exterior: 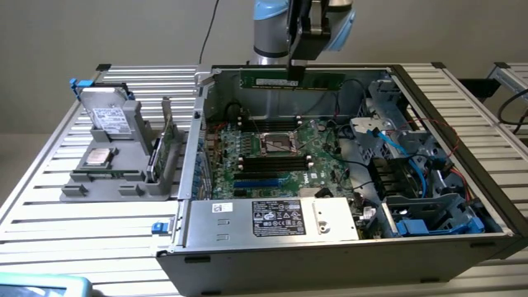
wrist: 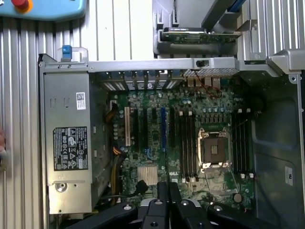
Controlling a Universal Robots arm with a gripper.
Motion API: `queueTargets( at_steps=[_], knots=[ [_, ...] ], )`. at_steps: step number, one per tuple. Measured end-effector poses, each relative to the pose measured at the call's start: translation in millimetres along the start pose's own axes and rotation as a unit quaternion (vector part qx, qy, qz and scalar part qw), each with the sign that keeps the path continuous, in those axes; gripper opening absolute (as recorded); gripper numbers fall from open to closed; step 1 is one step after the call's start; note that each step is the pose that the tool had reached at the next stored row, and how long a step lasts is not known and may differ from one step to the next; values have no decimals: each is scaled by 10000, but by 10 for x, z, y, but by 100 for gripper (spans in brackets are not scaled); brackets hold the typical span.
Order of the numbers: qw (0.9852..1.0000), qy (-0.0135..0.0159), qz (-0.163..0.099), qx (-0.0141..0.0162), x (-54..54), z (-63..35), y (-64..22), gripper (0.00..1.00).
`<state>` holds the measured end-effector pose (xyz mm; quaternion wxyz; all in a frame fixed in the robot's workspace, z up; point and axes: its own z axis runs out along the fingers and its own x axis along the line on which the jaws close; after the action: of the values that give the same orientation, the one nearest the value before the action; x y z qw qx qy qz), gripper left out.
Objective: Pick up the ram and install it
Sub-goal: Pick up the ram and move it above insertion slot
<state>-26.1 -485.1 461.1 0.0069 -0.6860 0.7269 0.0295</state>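
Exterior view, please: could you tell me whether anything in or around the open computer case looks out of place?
The ram is not seated: the gripper holds it level in the air above the open case, near its far side. The processor socket sits bare, with no cooler on it. Nothing looks spilled or broken.

my arm [exterior: 268, 31], pale blue joint caps [exterior: 266, 11] on a silver-grey tube [exterior: 266, 57], my gripper [exterior: 295, 73] matte black, slim paired fingers [wrist: 163, 200], black linkage bars [wrist: 116, 215] with what look like small round silver screws [wrist: 126, 207]
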Motion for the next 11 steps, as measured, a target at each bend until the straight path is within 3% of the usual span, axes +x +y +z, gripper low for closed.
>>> queueTargets(
  at_steps=[11],
  knots=[
    [10000,-7,29,1,-134,207,1,13]
  ],
)
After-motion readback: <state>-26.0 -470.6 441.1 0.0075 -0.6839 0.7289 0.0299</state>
